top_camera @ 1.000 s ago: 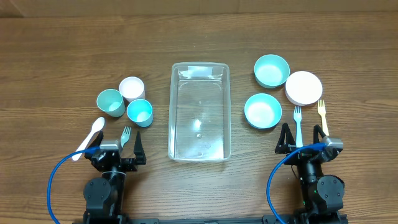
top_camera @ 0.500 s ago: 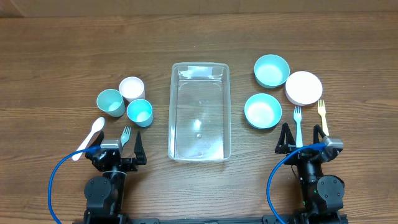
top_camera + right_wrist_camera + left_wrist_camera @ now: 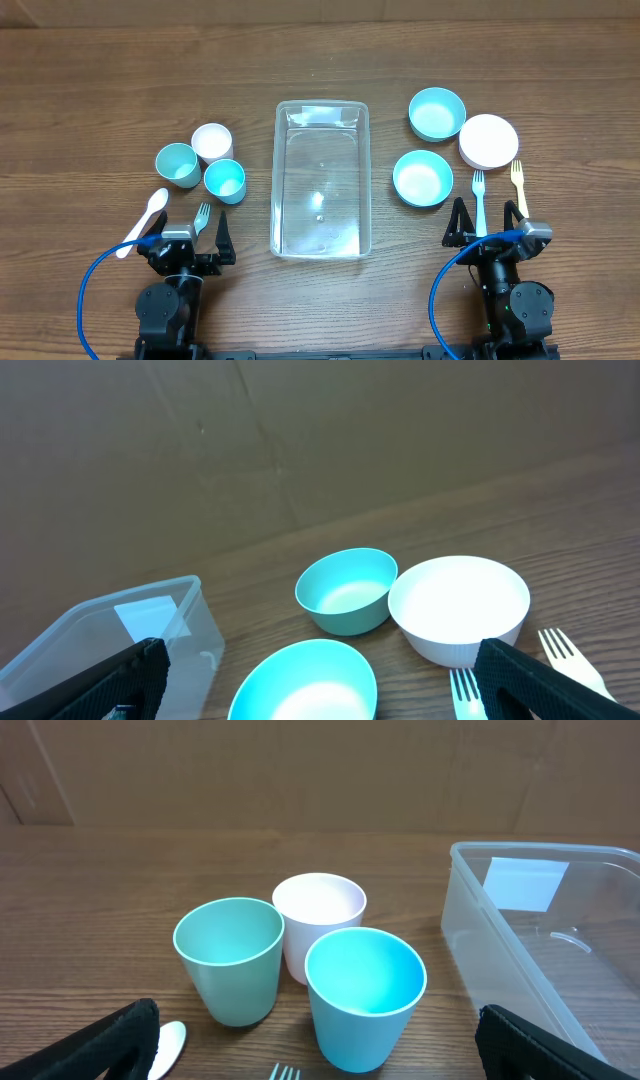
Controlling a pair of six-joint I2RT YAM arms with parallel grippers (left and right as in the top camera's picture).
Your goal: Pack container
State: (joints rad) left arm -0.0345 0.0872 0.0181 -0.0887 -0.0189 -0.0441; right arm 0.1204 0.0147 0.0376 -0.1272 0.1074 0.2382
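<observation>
Container (image 3: 320,150) empty, not started. Left claw (image 3: 191,238), right claw (image 3: 488,226) both wide, empty. Next, probably: grab a cup (image 3: 224,180).

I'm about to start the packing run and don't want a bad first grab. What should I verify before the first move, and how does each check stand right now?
1. Container upright, open and empty: ok.
2. Left gripper jaws open, holding nothing: ok.
3. Right gripper jaws open, holding nothing: ok.
4. White cup, green cup and blue cup upright, not stacked: ok.
5. White bowl, far teal bowl and near teal bowl upright, not stacked: ok.
6. Blue fork clear of the right jaws: cannot tell; in the overhead view its handle runs in between them.
</observation>
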